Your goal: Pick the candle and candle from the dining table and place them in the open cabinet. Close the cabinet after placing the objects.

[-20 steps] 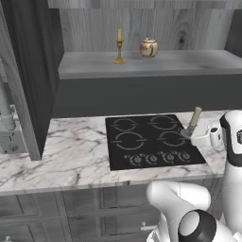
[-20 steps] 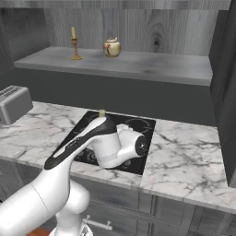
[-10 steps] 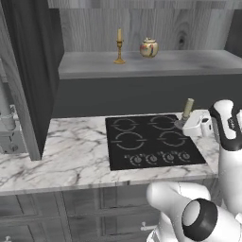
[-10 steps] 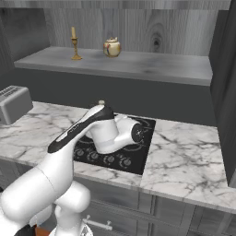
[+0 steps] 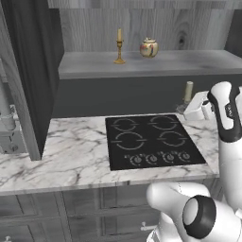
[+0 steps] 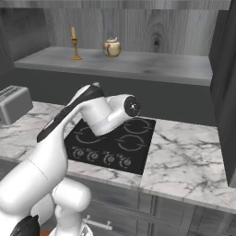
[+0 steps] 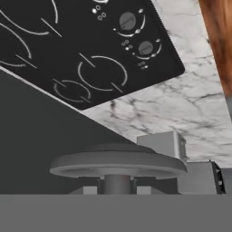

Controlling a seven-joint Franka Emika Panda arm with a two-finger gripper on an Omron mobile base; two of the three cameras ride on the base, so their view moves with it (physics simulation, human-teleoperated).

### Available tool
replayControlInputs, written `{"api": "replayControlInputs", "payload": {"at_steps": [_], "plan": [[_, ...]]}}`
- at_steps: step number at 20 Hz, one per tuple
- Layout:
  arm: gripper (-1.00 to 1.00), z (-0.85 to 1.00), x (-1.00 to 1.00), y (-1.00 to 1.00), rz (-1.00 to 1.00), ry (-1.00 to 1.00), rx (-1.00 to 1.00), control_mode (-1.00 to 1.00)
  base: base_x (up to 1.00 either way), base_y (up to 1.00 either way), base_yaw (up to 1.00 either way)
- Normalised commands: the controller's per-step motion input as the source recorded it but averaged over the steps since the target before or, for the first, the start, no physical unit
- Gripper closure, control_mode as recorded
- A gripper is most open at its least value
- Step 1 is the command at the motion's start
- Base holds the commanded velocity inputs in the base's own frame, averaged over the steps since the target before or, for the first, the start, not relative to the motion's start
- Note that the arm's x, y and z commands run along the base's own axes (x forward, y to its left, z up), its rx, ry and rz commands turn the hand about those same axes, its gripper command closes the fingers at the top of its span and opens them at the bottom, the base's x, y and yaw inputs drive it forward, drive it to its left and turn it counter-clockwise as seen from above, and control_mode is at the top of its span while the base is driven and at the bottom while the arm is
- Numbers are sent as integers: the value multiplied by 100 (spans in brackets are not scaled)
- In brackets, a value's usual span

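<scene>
The stubby pale-olive candle point(image 5: 188, 91) stands upright in my gripper point(image 5: 185, 108), which is shut on its base, above the right rear corner of the cooktop and below the cabinet shelf. In the hand view the candle's round grey metal base point(image 7: 118, 164) spreads just ahead of the hidden fingertips. The thin yellow taper candle point(image 5: 119, 47) point(image 6: 73, 44) in its gold candlestick stands on the shelf of the open cabinet point(image 5: 156, 64) point(image 6: 138, 65). The dining table is out of view.
A cream-and-gold lidded jar point(image 5: 148, 47) point(image 6: 112, 47) sits on the shelf right of the taper. Below are a black cooktop point(image 5: 146, 142) point(image 6: 115, 140) in a marble counter point(image 5: 61, 156), and a toaster point(image 6: 14, 103). Open cabinet doors point(image 5: 21, 71) point(image 6: 226, 83) flank the shelf.
My gripper has risen with the stubby candle, from low over the counter's right side up toward the cabinet shelf's front edge. The taper and the jar have not moved.
</scene>
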Motion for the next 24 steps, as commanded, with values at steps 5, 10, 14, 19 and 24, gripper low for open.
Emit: {"api": "replayControlInputs", "payload": {"at_steps": [5, 10, 14, 19, 24], "plan": [[100, 63, 0, 0, -3, 0, -9, -100, 0, 0, 0], [100, 51, 0, 0, -2, 0, -2, -100, 0, 0, 0], [100, 50, 0, 0, -4, 0, 1, -100, 0, 0, 0], [100, 44, 0, -1, -8, 0, 1, -100, 0, 0, 0], [100, 19, -2, -17, -7, -3, 2, -100, 0, 0, 0]]}}
